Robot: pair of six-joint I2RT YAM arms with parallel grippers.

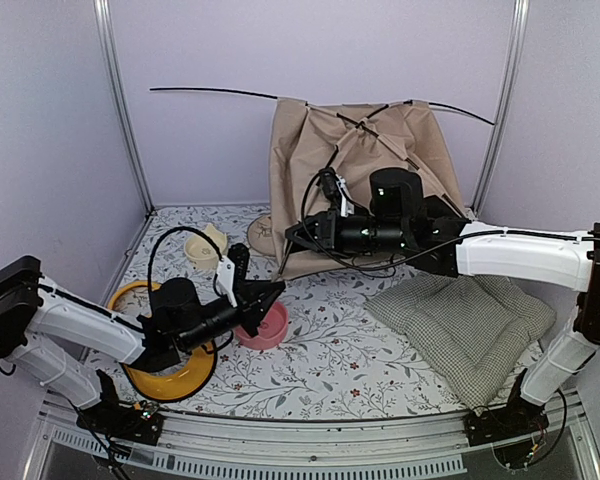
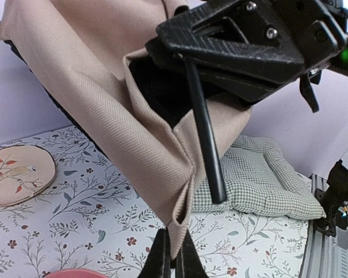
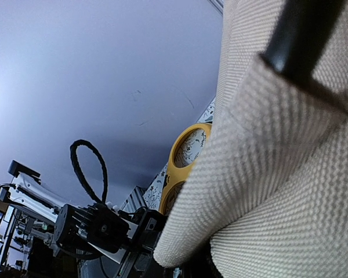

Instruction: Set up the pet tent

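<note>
The pet tent (image 1: 365,150) is a slumped heap of beige fabric at the back, with thin black poles sticking out at its top. In the left wrist view my left gripper (image 2: 175,250) is shut on the lowest corner of the tent's fabric (image 2: 133,127). A black pole (image 2: 206,139) hangs just beyond that corner, coming down out of my right gripper (image 2: 191,55), and its free end is bare. From above, my right gripper (image 1: 295,237) is at the tent's front left edge and my left gripper (image 1: 273,290) just below it. The right half of the right wrist view is filled by fabric (image 3: 278,174), which hides the fingers.
A green-checked cushion (image 1: 460,320) lies at the right front. A pink bowl (image 1: 265,325) sits under my left gripper, a yellow ring dish (image 1: 170,375) lies under the left arm, and a cream bowl (image 1: 208,245) and a round plate (image 1: 263,232) are left of the tent.
</note>
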